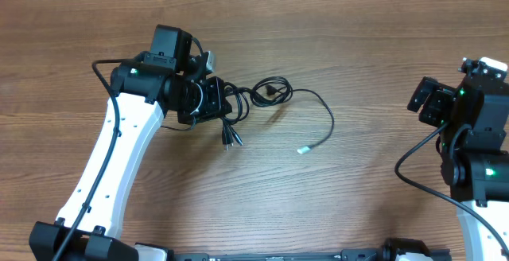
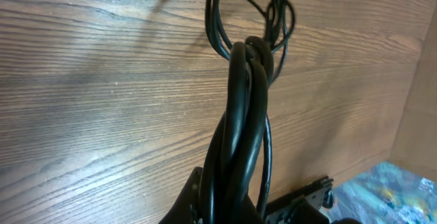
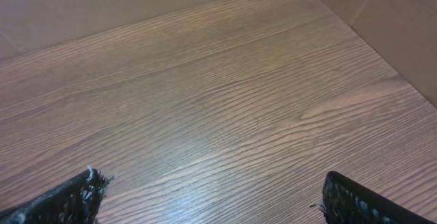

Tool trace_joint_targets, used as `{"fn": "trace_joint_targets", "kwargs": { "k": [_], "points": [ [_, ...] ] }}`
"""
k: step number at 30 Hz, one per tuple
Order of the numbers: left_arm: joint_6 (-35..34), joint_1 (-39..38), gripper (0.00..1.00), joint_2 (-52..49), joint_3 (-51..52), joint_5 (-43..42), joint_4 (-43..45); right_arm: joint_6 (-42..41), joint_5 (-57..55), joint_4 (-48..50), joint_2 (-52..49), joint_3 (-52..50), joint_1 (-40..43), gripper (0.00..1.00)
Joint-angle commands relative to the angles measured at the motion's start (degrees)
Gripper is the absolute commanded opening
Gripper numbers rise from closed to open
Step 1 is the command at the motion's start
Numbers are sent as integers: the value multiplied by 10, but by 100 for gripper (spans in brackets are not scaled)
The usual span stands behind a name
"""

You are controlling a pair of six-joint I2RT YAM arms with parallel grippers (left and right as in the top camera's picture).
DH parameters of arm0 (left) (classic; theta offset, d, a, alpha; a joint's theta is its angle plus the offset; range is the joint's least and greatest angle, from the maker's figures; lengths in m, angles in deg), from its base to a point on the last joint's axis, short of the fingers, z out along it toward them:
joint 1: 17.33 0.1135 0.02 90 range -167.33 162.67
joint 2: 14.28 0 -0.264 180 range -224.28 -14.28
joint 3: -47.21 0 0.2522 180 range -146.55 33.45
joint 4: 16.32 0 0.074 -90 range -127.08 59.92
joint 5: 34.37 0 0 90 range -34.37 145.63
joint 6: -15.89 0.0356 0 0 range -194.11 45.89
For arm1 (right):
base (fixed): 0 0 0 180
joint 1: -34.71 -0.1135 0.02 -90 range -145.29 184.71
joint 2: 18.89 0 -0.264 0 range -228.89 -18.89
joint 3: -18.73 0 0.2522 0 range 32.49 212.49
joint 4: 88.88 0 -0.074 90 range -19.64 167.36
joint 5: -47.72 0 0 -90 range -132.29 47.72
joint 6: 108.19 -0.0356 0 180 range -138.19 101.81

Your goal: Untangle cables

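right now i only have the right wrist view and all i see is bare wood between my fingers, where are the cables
observer: overhead, the cables sit left of the middle of the table, well away from your right gripper.
operator: is the left arm on them
observer: yes, the left gripper is shut on a bundle of several strands; the left wrist view shows them running up from its fingers.
operator: any loose end my side
observer: one strand arcs out rightward and ends in a small light plug lying on the wood, the end nearest you.
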Motion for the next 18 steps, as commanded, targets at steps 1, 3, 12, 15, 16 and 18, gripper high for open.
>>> {"fn": "trace_joint_targets", "kwargs": {
  "k": [1,3,12,15,16,18],
  "points": [
    [-1,-3,4,4,-6,-9,3,-8,4,0,2,7,2,100],
    [24,-3,4,4,-6,-58,10,-8,45,-9,2,7,2,100],
    [128,-14,4,4,-6,-247,81,-8,488,-66,2,7,2,100],
    [124,-29,4,4,-6,-265,120,-24,513,-80,2,7,2,100],
    [121,-36,4,4,-6,-273,139,-45,513,-83,2,7,2,100],
    [120,-47,4,4,-6,-277,178,-119,513,-89,2,7,2,100]
  ]
}}
